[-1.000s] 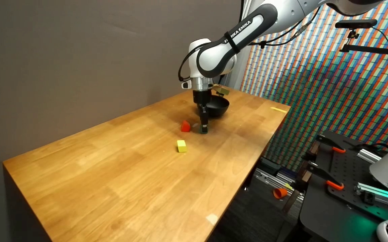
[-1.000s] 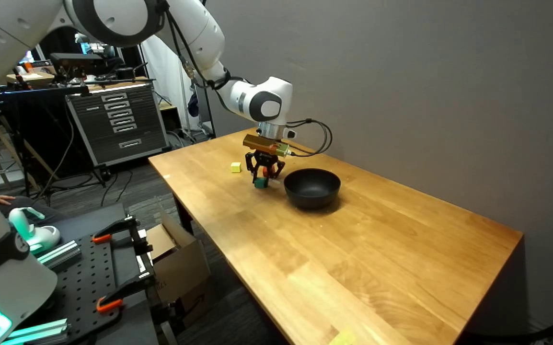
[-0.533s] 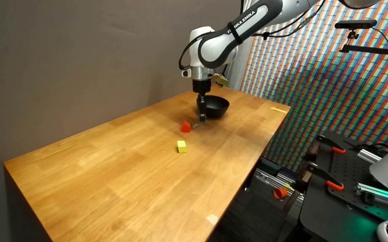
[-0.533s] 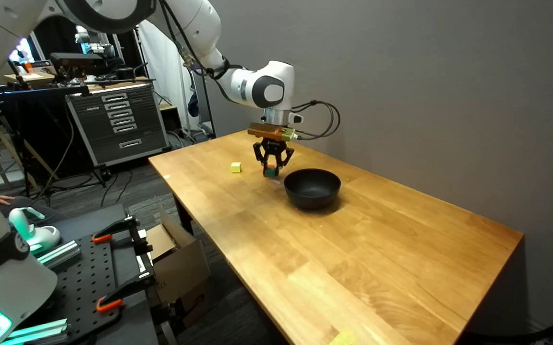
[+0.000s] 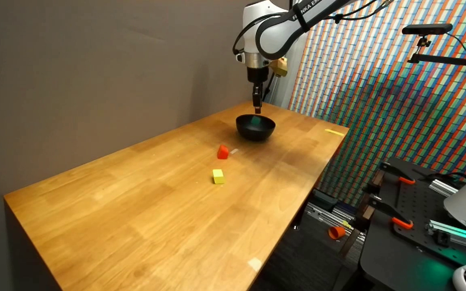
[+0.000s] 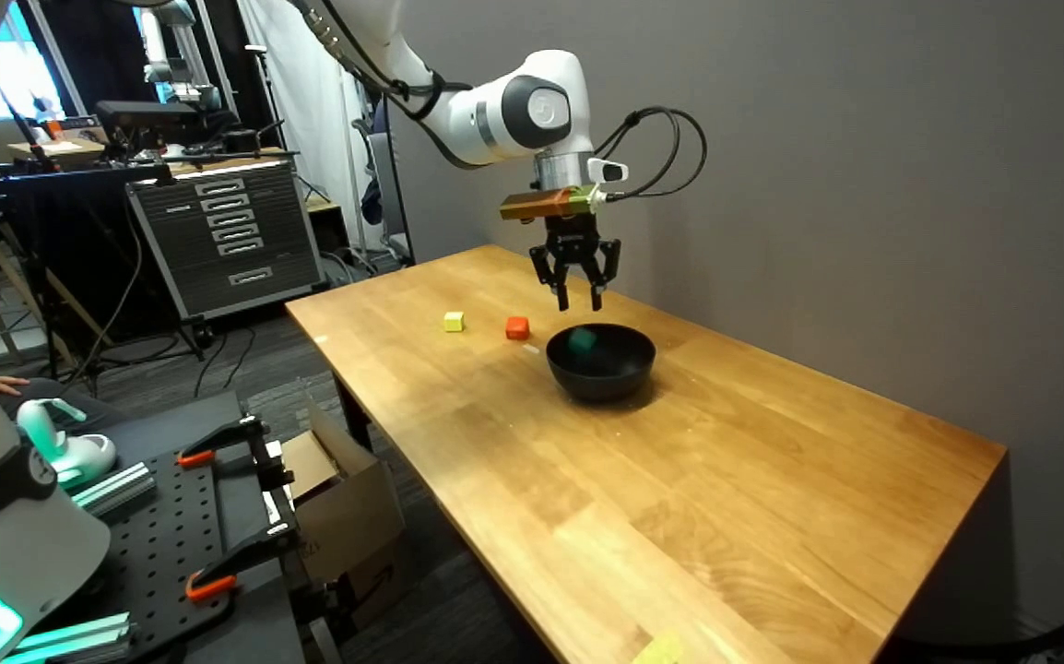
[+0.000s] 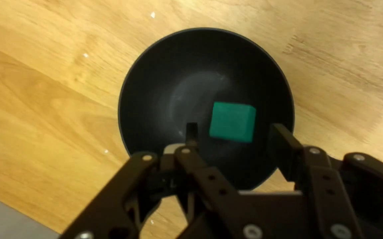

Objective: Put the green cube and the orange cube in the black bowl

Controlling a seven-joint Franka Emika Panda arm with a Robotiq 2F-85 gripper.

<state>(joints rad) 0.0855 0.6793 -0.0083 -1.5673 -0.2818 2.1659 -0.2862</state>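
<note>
In both exterior views a wooden table [image 6: 726, 516] runs along a grey wall [image 6: 864, 203]. One green cube [image 7: 231, 122] lies inside one black bowl [image 6: 601, 383]; one orange cube [image 6: 517, 328] and one yellow cube [image 6: 454, 322] rest apart on the wood. The gripper [image 6: 580, 305], fingers spread, hangs above the bowl, hiding part of its rim in the wrist view.

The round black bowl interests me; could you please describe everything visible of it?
The round black bowl has a thin rim, curved walls and a dull, smooth surface, paler at the inner bottom; its material is uncertain. It stands upright on the brown wooden table, with the small green cube inside it. The black two-fingered gripper hangs open above, not touching it.
</note>
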